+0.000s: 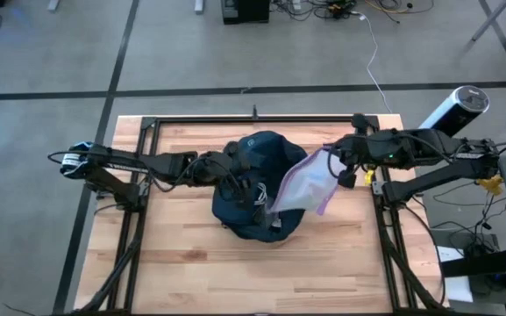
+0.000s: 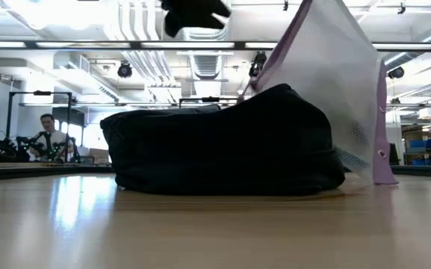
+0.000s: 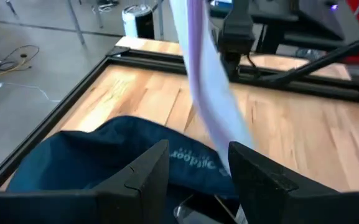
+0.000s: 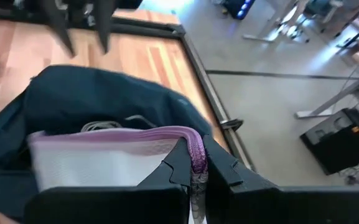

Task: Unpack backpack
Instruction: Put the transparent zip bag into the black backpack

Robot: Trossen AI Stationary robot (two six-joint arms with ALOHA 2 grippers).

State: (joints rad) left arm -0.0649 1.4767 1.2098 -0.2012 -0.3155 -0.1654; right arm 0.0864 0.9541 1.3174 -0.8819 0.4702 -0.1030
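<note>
Slumping in the centre of the high view, the backpack lies on the wooden table as a low, rounded heap of dark navy cloth, its white logo showing in the left wrist view. It looks soft and shapeless, likely to fold and drag rather than lift as one piece, so a hold on the rim of its opening seems the sound place to steady it.

Rising from its right side toward the upper right of the high view is a clear pouch with a purple edge, partly out of the bag. It appears thin, light and limp, and probably slick; the stiffer purple edge is the better place to pinch it.

The right gripper is there already, its fingers clamped together on that purple edge, holding the pouch up above the bag.

The left gripper sits at the bag's left side in the high view, fingers partly apart well above the navy fabric. They do not press or grip the cloth, though the fingertips blend into the dark bag.
</note>
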